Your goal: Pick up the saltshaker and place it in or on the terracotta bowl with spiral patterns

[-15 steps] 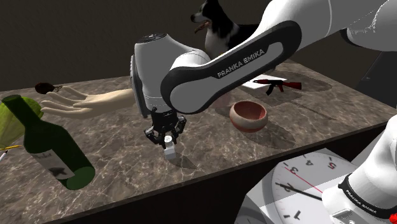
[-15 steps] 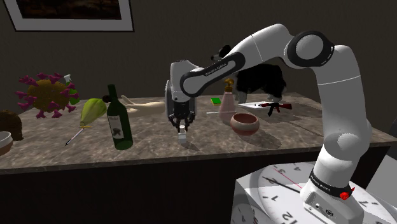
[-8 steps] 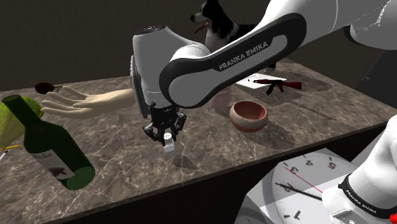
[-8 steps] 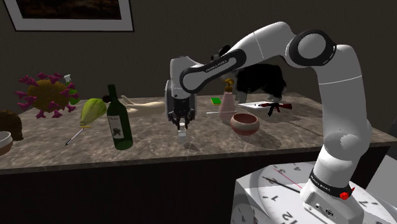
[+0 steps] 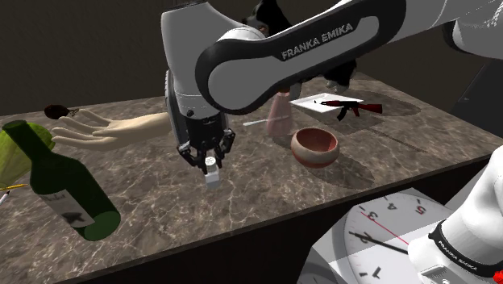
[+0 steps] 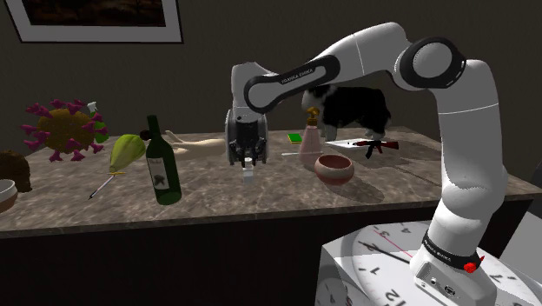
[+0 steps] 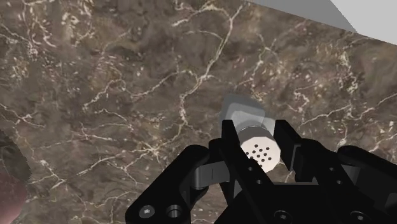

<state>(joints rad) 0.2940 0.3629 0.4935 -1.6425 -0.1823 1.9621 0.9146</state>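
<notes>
Now pinches white saltshaker [image 5: 212, 171] in black jaws over marbled tabletop [image 5: 266, 198] near reddish bowl [image 5: 315, 147]; bears FRANKA EMIKA lettering [image 5: 317, 40].

Shoulder camera, beside the stand [image 5: 379, 242], looks down across the marble worktop [image 5: 266, 190] at close range. Second exterior camera stands farther back, facing the worktop's front edge. Both take in bottle [image 5: 68, 190] and bowl [image 5: 314, 145]. Wrist camera peers down past the fingers [image 7: 287, 145] at the worktop.
</notes>
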